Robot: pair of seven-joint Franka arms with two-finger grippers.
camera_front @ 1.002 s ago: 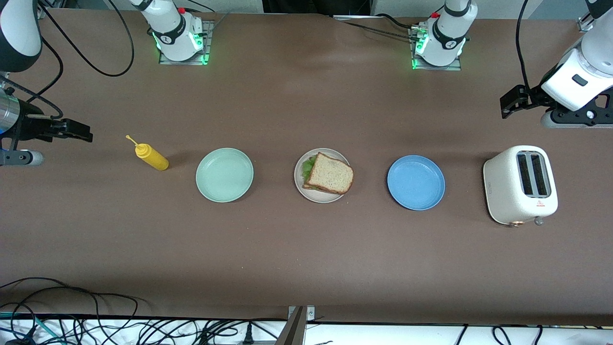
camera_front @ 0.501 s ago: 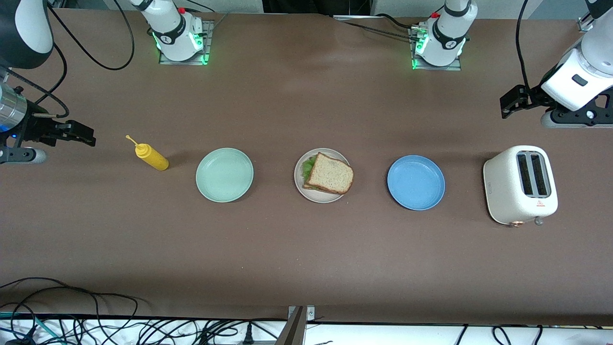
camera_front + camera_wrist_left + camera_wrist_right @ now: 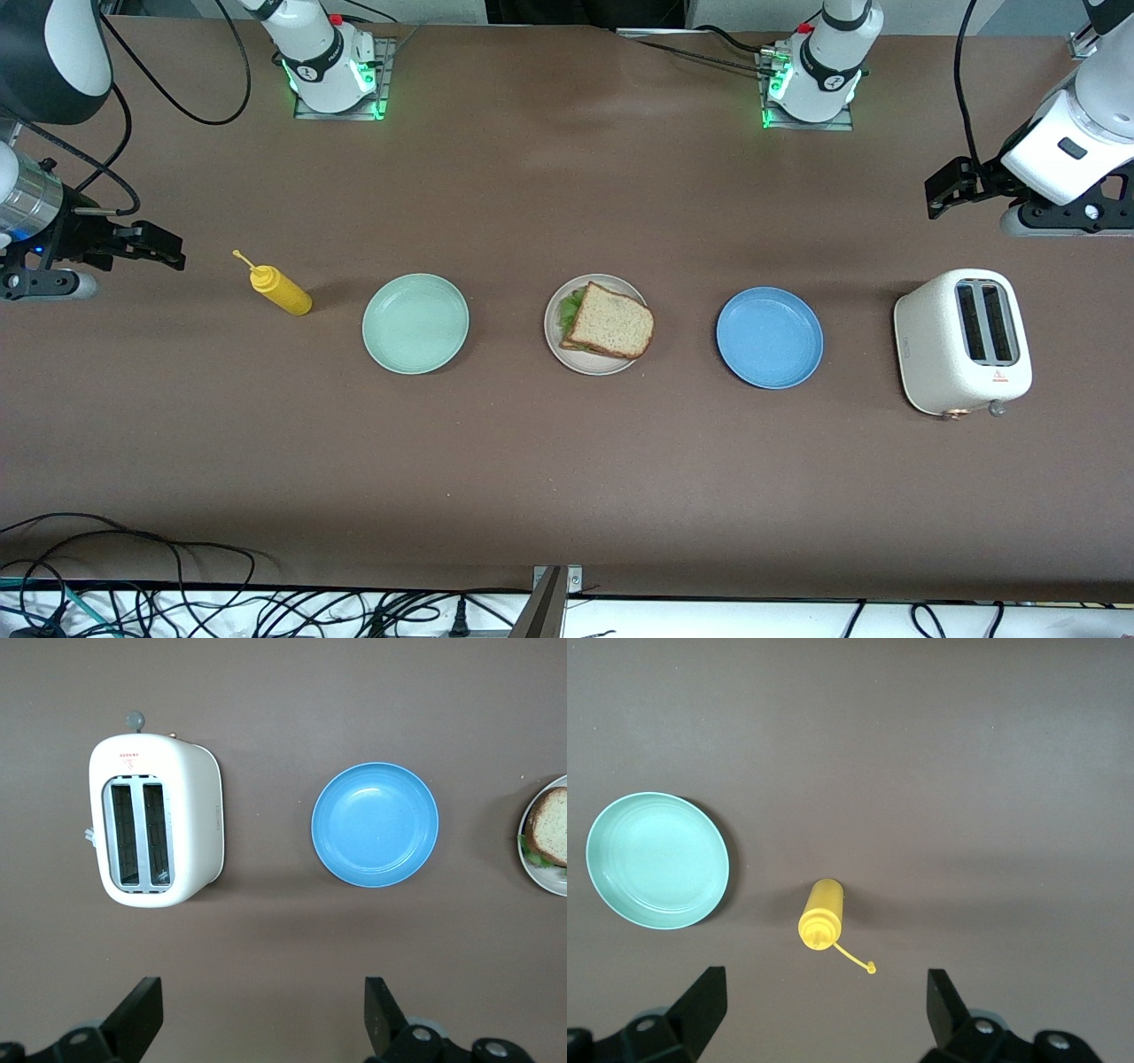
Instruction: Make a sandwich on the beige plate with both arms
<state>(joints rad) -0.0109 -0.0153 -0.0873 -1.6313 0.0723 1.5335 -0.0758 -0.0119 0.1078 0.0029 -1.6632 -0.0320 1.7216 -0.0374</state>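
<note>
Nearest to your front camera in the row is the white two-slot toaster (image 3: 963, 341), with the round blue plate (image 3: 769, 338) beside it. Next comes the round beige plate (image 3: 580, 359), and on it sits the sandwich (image 3: 609, 320), two tan bread slices with a green lettuce leaf poking out between them. To me the sandwich looks done. The top slice hangs a little past the plate's rim, so a bump could slide it off or push the bread apart. The round mint-green plate (image 3: 415, 322) and the yellow squeeze bottle (image 3: 280, 290) with its thin spout stand toward the right arm's end. Up in the air, the right gripper (image 3: 151, 248) hangs over bare table near the bottle, its fingers spread wide and holding nothing. If you swing it low, it could tip the bottle. The left gripper (image 3: 946, 189) hangs over the table near the toaster, also spread wide and empty, so watch that it does not knock the toaster.
</note>
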